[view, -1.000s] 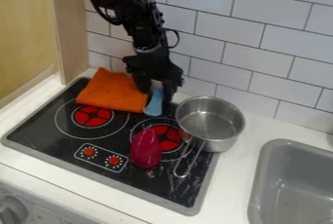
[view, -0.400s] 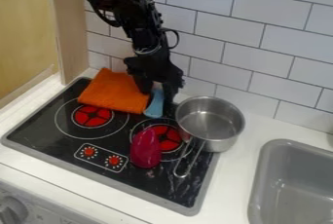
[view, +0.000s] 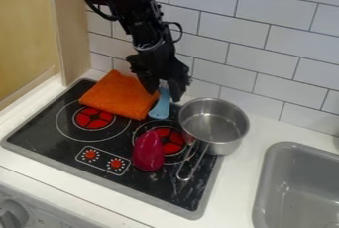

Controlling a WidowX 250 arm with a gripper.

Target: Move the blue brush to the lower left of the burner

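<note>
The gripper (view: 163, 95) had stayed at about its earlier spot, and to its left the orange cloth (view: 118, 95) had turned a little on the stovetop (view: 38, 123). You could not tell how far open the gripper was. The blue brush (view: 159, 109) was held between its fingers, by the cloth's right edge, and had slid slightly right too. For your task, that seemed small progress: the brush still needed to travel down and left from the gripper. To the gripper's lower right stood the metal pot (view: 225, 146), its bare inner base visible to you; well beyond it, the grey sink (view: 263, 182) showed you only its basin.
</note>
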